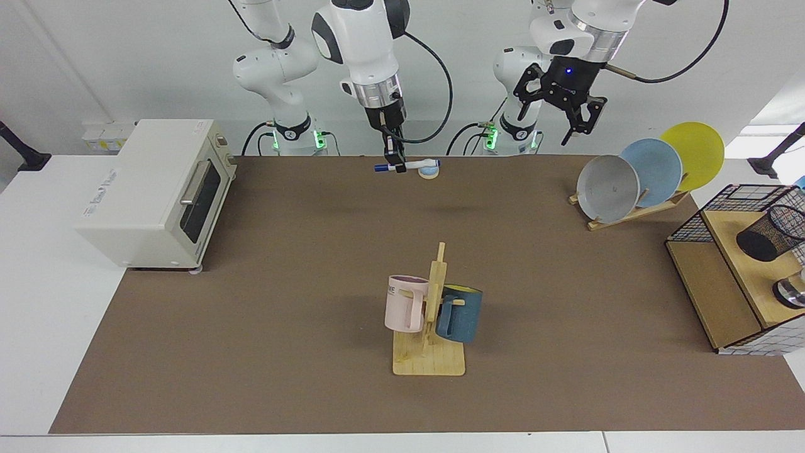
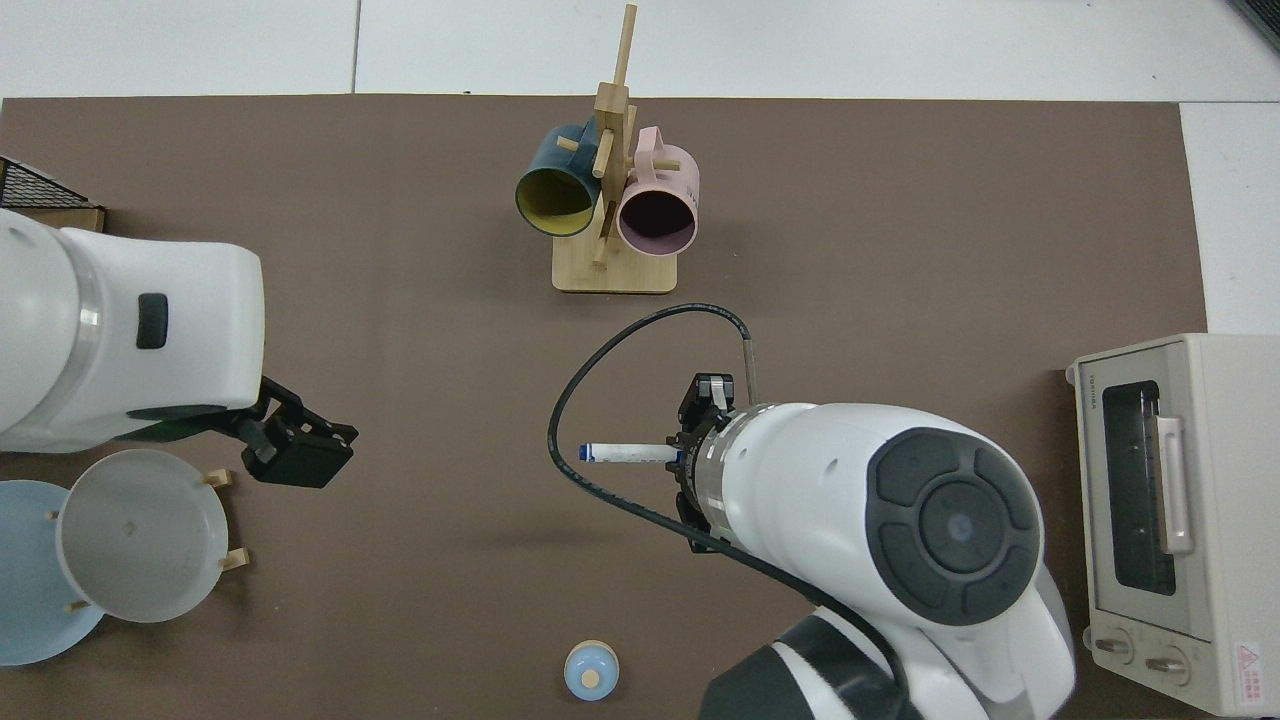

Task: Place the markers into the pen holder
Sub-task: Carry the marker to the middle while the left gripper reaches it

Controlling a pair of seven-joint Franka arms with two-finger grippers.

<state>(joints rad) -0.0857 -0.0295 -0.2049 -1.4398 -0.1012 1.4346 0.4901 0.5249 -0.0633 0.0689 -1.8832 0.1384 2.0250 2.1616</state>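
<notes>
The marker (image 1: 412,165), white-barrelled with a dark blue cap, hangs level above the table's far edge. My right gripper (image 1: 394,166) is shut on its middle. In the top view the marker (image 2: 622,452) sticks out from under the right wrist, which hides most of the right gripper (image 2: 688,456). The pen holder (image 1: 770,234), a black mesh cup, lies tilted on a wooden shelf at the right edge and is out of the top view. My left gripper (image 1: 580,126) is raised high behind the plates, fingers pointing down and open, holding nothing; from above the left gripper (image 2: 300,458) shows near the grey plate.
A blue bell (image 1: 429,170) sits on the table, well below and away from the marker. Mug tree (image 1: 431,321) with pink and blue mugs stands mid-table. Plate rack (image 1: 635,176) is at the right, toaster oven (image 1: 157,189) at the left. A wire basket (image 1: 698,220) with shelves also holds a silver container (image 1: 791,292).
</notes>
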